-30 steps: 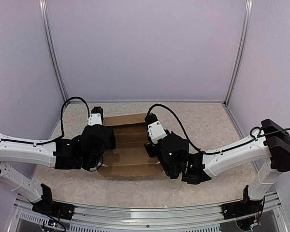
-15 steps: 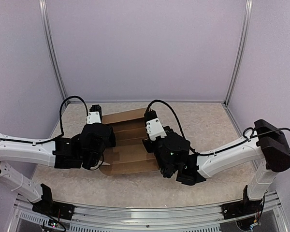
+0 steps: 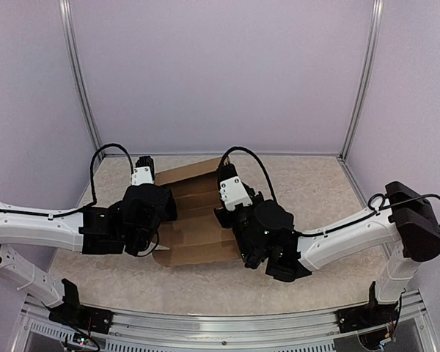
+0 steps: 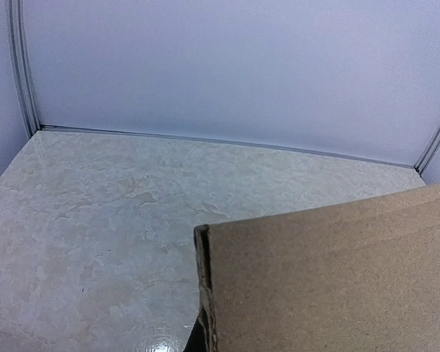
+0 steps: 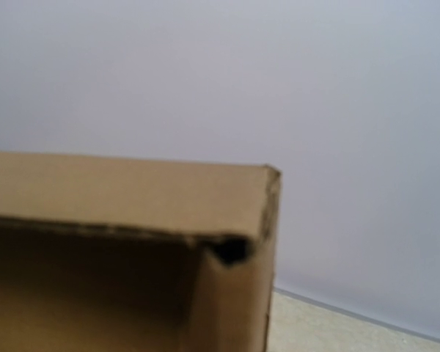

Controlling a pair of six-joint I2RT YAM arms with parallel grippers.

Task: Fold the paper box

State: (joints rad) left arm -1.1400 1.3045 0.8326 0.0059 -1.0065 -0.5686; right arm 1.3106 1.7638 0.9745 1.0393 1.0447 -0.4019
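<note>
The paper box (image 3: 194, 224) is plain brown creased cardboard, partly raised and tilted, held between my two arms in the top view. My left gripper (image 3: 161, 205) is at its left edge and my right gripper (image 3: 224, 214) is at its right edge. Wrist bodies and cardboard hide both sets of fingers. In the left wrist view a doubled cardboard wall (image 4: 330, 279) fills the lower right, its edge running down the middle. In the right wrist view a folded inner corner of the box (image 5: 235, 220) fills the lower left, blurred and very close.
The beige marbled tabletop (image 3: 315, 191) is walled by pale lilac panels with metal corner posts (image 3: 359, 81). A metal rail (image 3: 220, 323) runs along the near edge by the arm bases. The back wall seam (image 4: 205, 139) shows in the left wrist view.
The box's far edge has risen and tilted. Both wrists moved with it, the right one further up and away from the near edge.
</note>
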